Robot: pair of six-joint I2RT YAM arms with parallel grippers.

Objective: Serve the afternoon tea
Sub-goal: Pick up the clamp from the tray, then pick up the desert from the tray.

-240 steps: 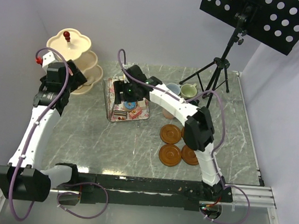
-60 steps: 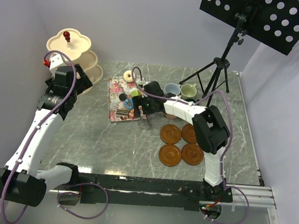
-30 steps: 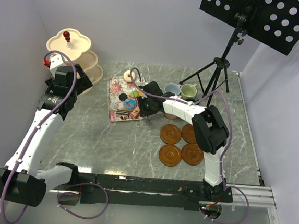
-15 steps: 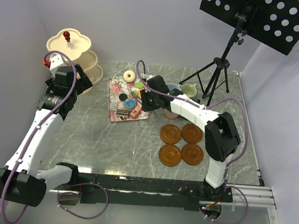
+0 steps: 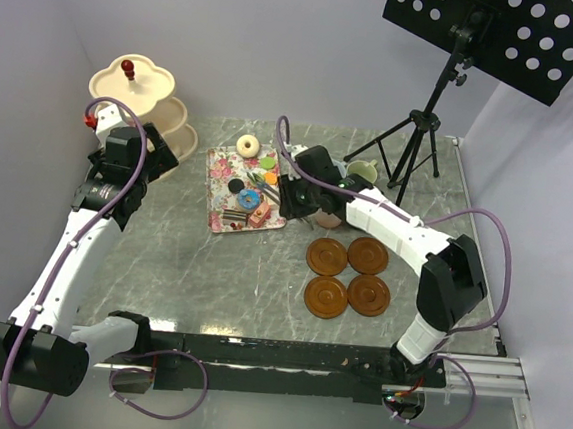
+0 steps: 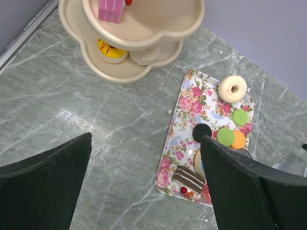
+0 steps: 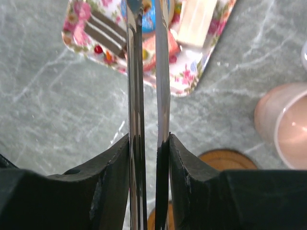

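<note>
Floral tray (image 6: pixel 184 103) holds donut (image 6: pixel 232 89), macarons (image 6: pixel 240 117), slices (image 6: pixel 188 178); cream scalloped stand (image 6: pixel 158 19) holds cakes (image 6: pixel 111 9); left gripper (image 6: pixel 146 139) wide; right gripper (image 7: pixel 148 143) clamps metal tongs (image 7: pixel 135 72).

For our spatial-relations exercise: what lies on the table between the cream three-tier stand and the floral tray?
Nothing: the left wrist view shows only bare marble table between the three-tier stand and the floral tray.

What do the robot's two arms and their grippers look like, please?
The left arm and right arm have white links joined by bulky black joint housings. A purple cable loops loosely along each; near the left arm's wrist sits a small red connector. The left gripper and right gripper have broad, matte black fingers; no markings are visible.
</note>
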